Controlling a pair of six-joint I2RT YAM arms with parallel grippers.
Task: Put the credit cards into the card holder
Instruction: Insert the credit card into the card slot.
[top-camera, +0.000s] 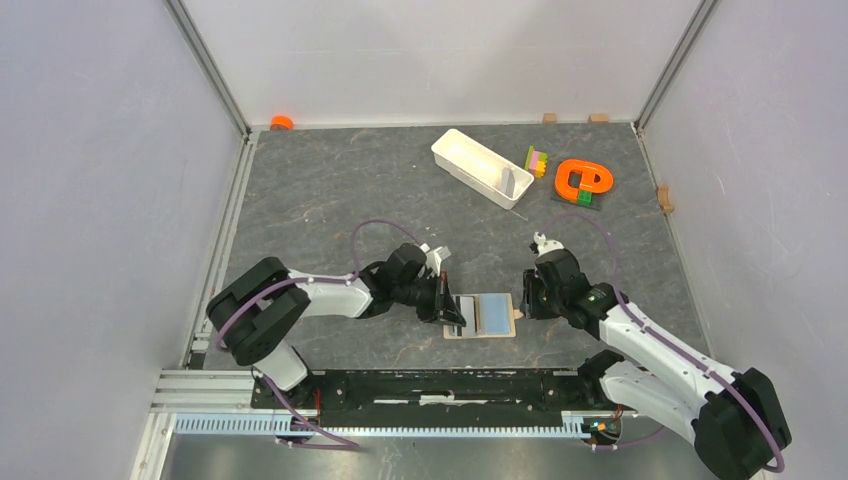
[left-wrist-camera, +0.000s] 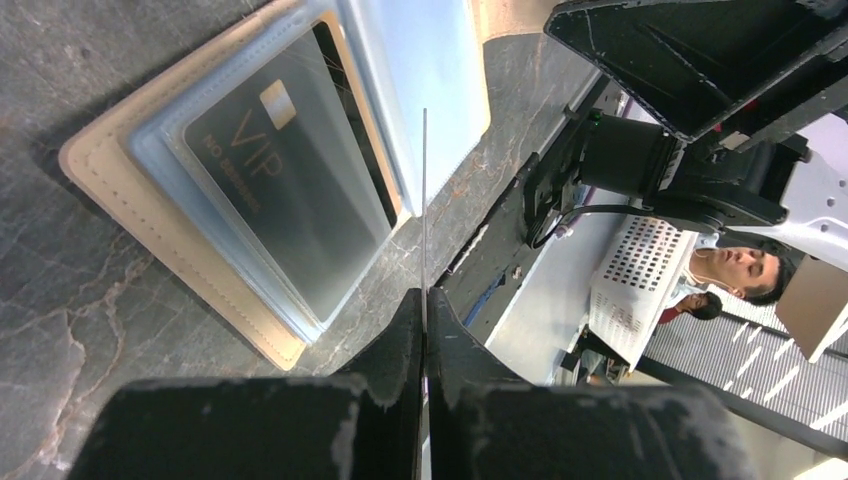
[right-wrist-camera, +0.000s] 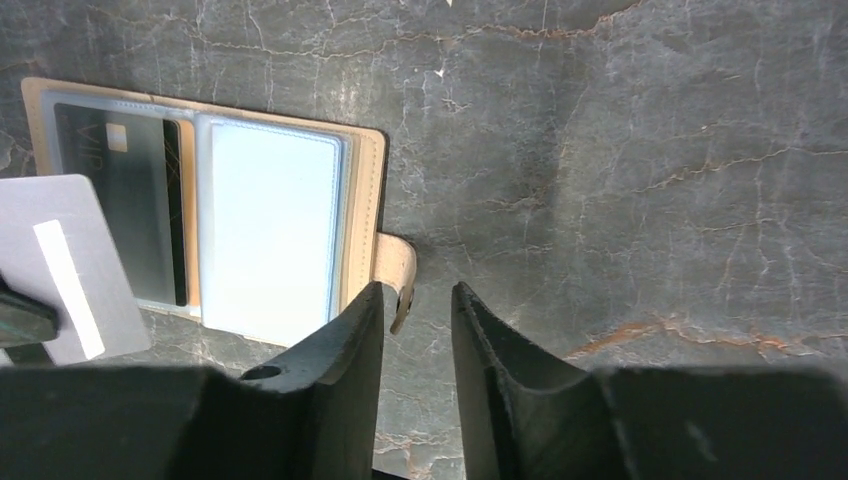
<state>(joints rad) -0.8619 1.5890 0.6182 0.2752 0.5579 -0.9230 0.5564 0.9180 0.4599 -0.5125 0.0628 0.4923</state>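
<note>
Pinching pale card (right-wrist-camera: 70, 270) edge-on to slot into holder (right-wrist-camera: 365, 200), L gripper (left-wrist-camera: 424, 300) clamped; R gripper (right-wrist-camera: 415, 300) part-open, empty, by tab (right-wrist-camera: 396, 265).

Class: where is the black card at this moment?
In the left wrist view, the black card lies sleeved in the open card holder's left half, beside the pale card.

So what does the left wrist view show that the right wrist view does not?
Only the left wrist view: the left gripper shut on a pale card, seen edge-on. Only the right wrist view: the pale card's striped face, the right gripper open. Both: the open card holder with the black card sleeved.
</note>
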